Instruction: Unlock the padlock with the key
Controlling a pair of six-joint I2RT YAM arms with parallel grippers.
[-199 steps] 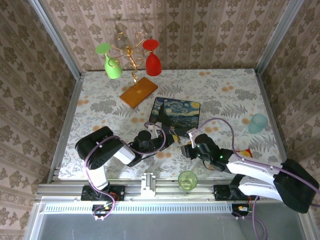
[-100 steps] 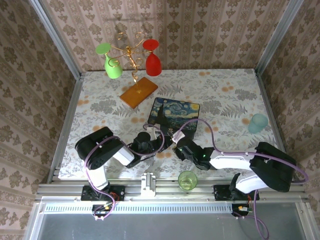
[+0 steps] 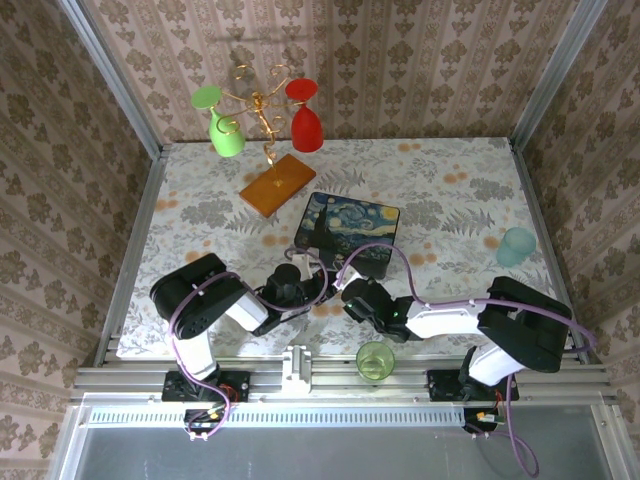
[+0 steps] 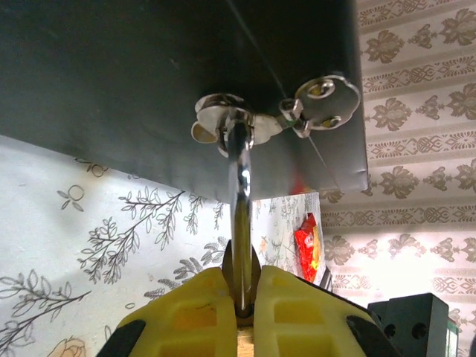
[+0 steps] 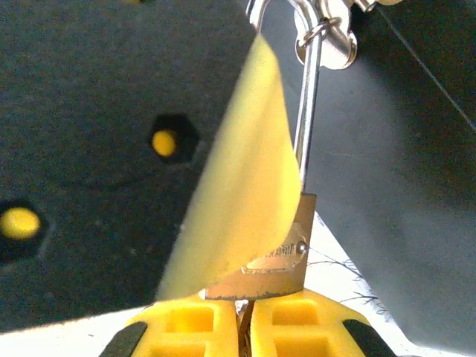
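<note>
- Green cup (image 3: 375, 360) stands at the near edge of the desk (image 3: 440, 180), just in front of the right arm.
- Right hand (image 5: 242, 327): fingers closed directly beneath the brass body of the padlock (image 5: 271, 260) (what sits between the pads cannot be made out).
- Left hand (image 4: 242, 301): clamped on the padlock's silver shackle.
- Padlock location: shackle hooked through the hasp (image 4: 223, 115) on the near side of the starry-night box (image 3: 350, 225), between the two hands.
- Farther back: wooden-based wire rack (image 3: 262, 130) carrying one green and one red glass.

On floral-print table (image 3: 440, 190): dark starry-night painted box (image 3: 352, 226) centre, wooden-based gold wire stand (image 3: 277, 187) upper left, pale-blue cup (image 3: 515, 246) right.
</note>
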